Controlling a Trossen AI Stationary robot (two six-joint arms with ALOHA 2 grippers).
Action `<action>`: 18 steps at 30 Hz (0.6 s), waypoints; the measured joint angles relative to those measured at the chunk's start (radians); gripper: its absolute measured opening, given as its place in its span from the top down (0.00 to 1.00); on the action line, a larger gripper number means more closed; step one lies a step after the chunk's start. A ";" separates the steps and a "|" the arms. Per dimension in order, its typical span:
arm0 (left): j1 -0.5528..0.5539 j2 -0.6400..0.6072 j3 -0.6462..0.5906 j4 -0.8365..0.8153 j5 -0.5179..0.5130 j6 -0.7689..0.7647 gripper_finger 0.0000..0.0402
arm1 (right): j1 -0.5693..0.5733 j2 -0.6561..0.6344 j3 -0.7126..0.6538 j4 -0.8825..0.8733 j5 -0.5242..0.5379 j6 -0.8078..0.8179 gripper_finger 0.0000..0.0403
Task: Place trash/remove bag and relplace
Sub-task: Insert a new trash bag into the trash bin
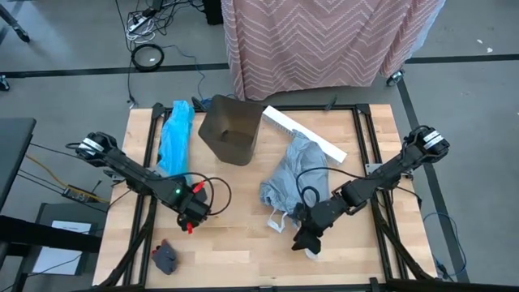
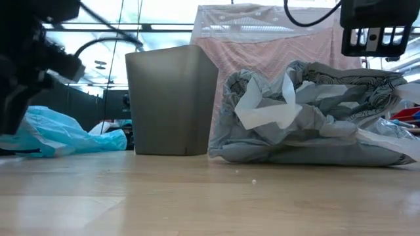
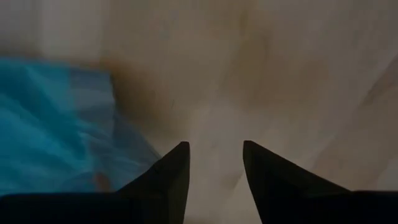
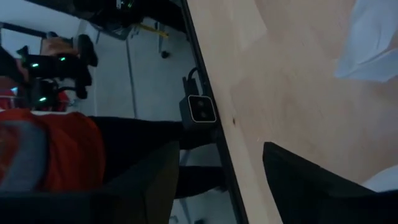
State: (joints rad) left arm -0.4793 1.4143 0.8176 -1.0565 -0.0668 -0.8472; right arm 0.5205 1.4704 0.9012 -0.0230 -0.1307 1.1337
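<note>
Slumping crinkly beside the tapered bin [image 1: 231, 130], the grey bag [image 1: 292, 182] lies free; both end effectors gape empty.

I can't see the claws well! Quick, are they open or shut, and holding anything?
Left claw: open, holding nothing, over bare table beside the blue bag.
Right claw: open, holding nothing, near the table's edge by the grey bag.

Right gripper [image 4: 217, 186] hovering at the table [image 4: 280, 93] edge
Its dark fingers [image 4: 149, 180] are standing apart, empty, with white plastic [image 4: 373, 43] lying beyond.
</note>
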 joint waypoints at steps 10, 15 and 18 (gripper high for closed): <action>0.008 0.000 -0.040 0.010 0.136 -0.111 0.61 | -0.081 0.000 0.000 -0.002 -0.112 -0.007 0.46; 0.021 0.000 -0.012 -0.005 0.194 -0.149 0.61 | -0.110 0.000 0.000 -0.004 -0.182 -0.035 0.47; 0.022 0.000 0.020 -0.042 0.137 -0.173 0.61 | -0.127 0.000 0.000 -0.017 -0.211 -0.056 0.47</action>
State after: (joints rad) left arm -0.4571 1.4143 0.8373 -1.0982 0.0699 -1.0207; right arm 0.3933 1.4704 0.9012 -0.0403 -0.3414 1.0782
